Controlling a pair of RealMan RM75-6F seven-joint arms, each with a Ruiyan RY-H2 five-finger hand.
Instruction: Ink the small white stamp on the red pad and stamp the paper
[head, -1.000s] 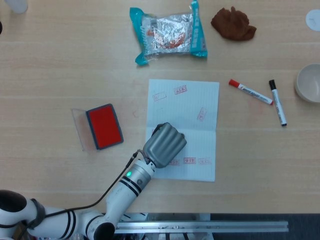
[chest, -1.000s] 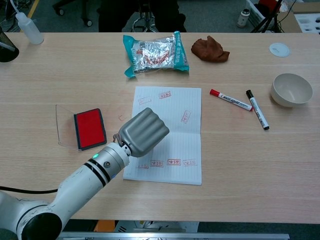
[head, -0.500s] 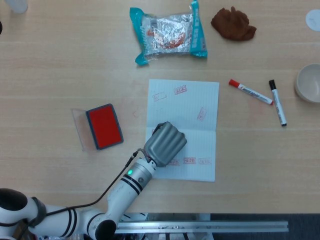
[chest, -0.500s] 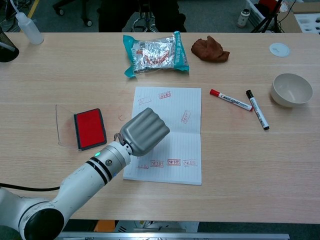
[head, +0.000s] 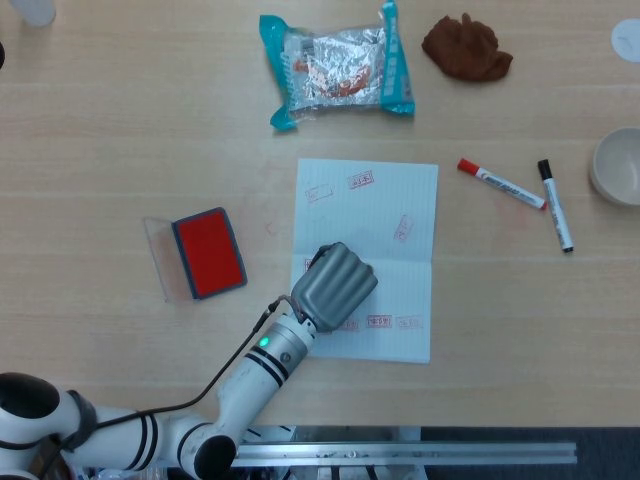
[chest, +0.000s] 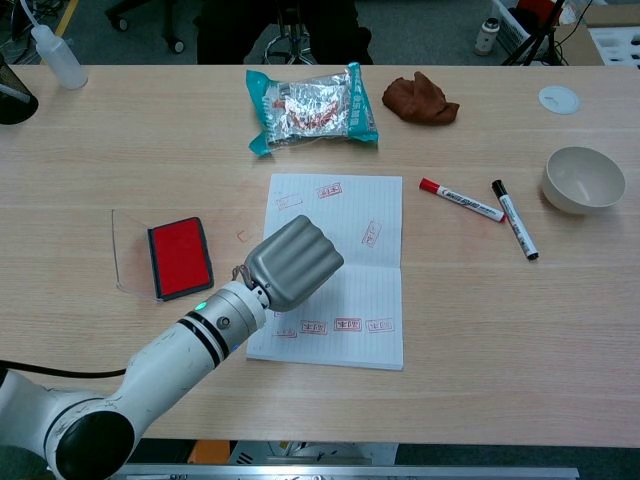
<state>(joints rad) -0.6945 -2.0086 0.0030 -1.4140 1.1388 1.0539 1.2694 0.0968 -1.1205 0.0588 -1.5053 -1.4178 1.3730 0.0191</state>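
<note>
My left hand hovers over the lower left part of the white lined paper, its back turned up and its fingers curled downward. The small white stamp shows nowhere on the table and is hidden beneath the curled fingers. The paper carries several red stamp marks near its top, middle and lower edge. To the left of the paper lies the red ink pad, its clear lid open beside it. No view shows my right hand.
A teal snack bag and a brown cloth lie beyond the paper. A red marker and a black marker lie to the right, with a white bowl further right. A squeeze bottle stands far left.
My left hand has sunk slightly over the paper's lower left part. Everything else on the table stays where it was.
</note>
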